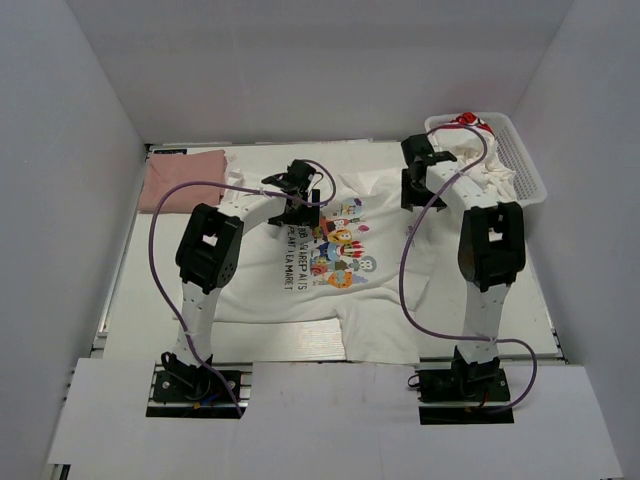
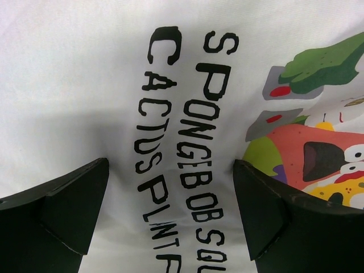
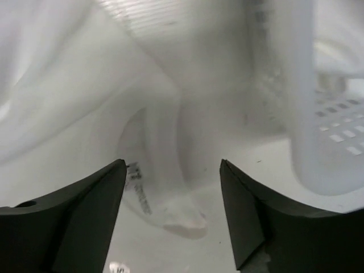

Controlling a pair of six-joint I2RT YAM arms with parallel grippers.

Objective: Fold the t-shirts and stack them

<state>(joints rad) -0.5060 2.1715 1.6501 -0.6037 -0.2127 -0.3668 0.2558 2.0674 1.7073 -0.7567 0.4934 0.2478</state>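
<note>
The big white cartoon tee lies flat & spread out in the middle of the surface, print side up. The L gripper hangs right over it. Its two fingers are wide apart w/ nothing btw them, so it holds nothing. In the L wrist view the black letters run straight thru the gap. The bright cartoon part sits just by the finger on the right of that view. From the top, this gripper is over the far-left part of the print.

The R gripper is let go too: fingers apart, nothing pinched. It is down low, just beside the white basket, at the side that faces the cartoon tee. Right ahead of it is a soft bunch of white tee cloth w/ a small tag that has dark marks. A tip of that cloth lies just past the gap. Can't tell if a finger touches it, or which tee it is from.

The basket sits at the far-right corner. It holds more crumpled white tees w/ a bit of red on top.

The pink tee lies folded at the far-left corner, just beside the cartoon tee's far edge & apart from both grippers.
</note>
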